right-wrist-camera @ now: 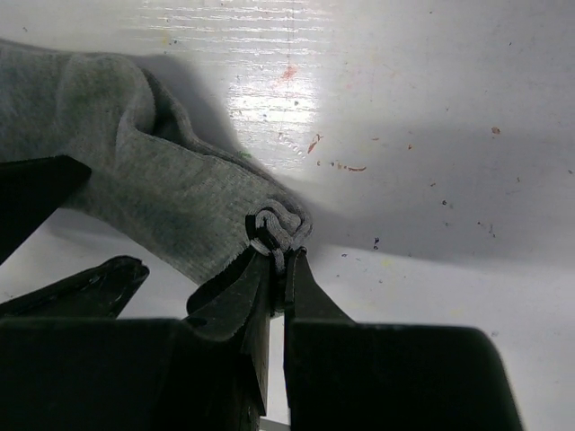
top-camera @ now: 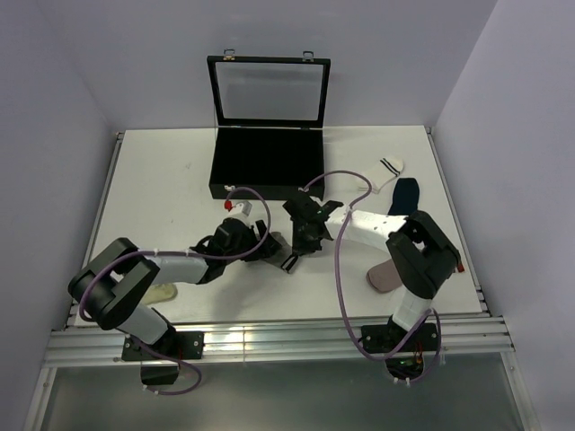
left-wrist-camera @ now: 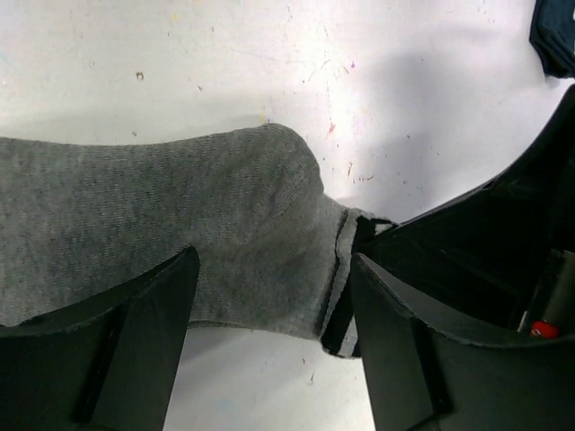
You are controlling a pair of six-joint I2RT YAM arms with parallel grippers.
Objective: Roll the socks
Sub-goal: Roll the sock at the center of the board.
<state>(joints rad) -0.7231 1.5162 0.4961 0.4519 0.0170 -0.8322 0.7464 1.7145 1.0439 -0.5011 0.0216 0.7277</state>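
Top view: we find the left gripper (top-camera: 269, 247) and right gripper (top-camera: 296, 251) meeting mid-table (top-camera: 162, 180), before an open black case (top-camera: 265, 166). A white sock (top-camera: 384, 171) and a navy sock (top-camera: 404, 193) lie far right.

Left wrist: jaws open, astride the grey sock (left-wrist-camera: 180, 224), likely to pin it.

Right wrist: jaws clamped on its striped cuff (right-wrist-camera: 274, 224), apparently to start the roll.

Tabletop white, scuffed; walls plain.

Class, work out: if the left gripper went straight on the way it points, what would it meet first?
Most likely the grey sock between its open fingers, then the table; depth is unclear.
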